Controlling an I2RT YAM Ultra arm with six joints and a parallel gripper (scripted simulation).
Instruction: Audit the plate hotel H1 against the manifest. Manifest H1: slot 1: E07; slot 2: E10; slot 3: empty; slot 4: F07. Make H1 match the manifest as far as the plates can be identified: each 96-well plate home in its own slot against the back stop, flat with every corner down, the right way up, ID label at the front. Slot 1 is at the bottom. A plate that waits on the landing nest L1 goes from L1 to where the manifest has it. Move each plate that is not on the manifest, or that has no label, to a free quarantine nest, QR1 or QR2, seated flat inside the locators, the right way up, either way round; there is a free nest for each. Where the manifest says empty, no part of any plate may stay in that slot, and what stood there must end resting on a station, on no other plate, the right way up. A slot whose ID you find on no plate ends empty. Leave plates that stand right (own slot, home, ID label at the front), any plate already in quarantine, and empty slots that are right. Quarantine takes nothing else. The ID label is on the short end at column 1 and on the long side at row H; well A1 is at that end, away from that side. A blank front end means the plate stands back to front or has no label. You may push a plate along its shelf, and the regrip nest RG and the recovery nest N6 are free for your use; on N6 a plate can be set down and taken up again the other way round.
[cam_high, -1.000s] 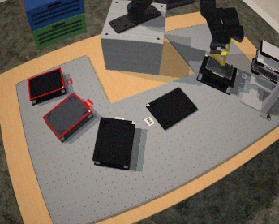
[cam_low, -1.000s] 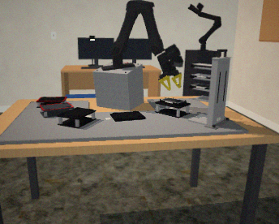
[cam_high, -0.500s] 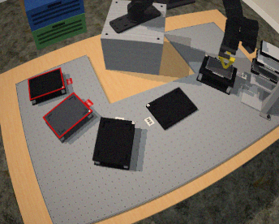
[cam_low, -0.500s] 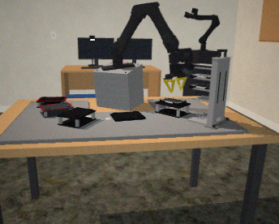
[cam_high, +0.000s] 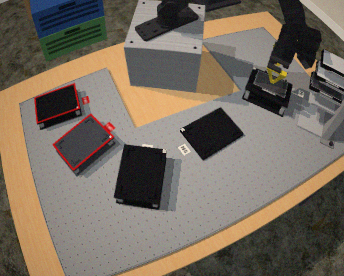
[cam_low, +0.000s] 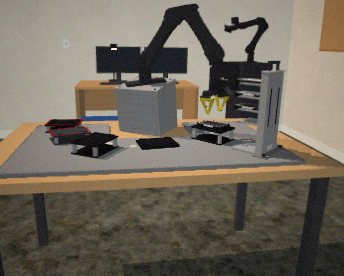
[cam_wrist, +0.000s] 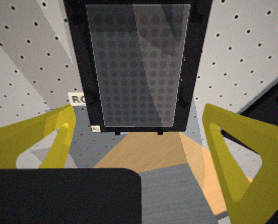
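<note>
Legible writing is scarce. In the wrist view a white tag (cam_wrist: 77, 99) beside the nest (cam_wrist: 80, 60) shows "R" and a clipped second letter; a smaller tag (cam_wrist: 96, 128) at the nest's near corner is too blurred to read. In the top view a white tag (cam_high: 184, 149) lies by the flat black pad (cam_high: 212, 133), unreadable at this size.

The gripper (cam_high: 276, 75) hangs above the nest, yellow fingers spread fully wide and holding nothing. A clear 96-well plate (cam_wrist: 137, 65) lies flat on the nest, its rows of wells showing, and the nest's black rim shows around three of its sides. The fingers stand wider than the nest, one off each long side, with bare perforated board under both.

The hotel (cam_low: 270, 112) stands just right of the nest, a grey upright post at its front and plates on its shelves; their labels cannot be made out. It closes off the nest's right side. The grey pedestal (cam_high: 165, 62) sits well left of the nest. Further left are a raised black nest (cam_high: 141, 175) and two red-rimmed nests (cam_high: 57, 102), (cam_high: 82, 141), the nearer one filled grey. Blue and green bins (cam_high: 70, 25) stand off the board.
</note>
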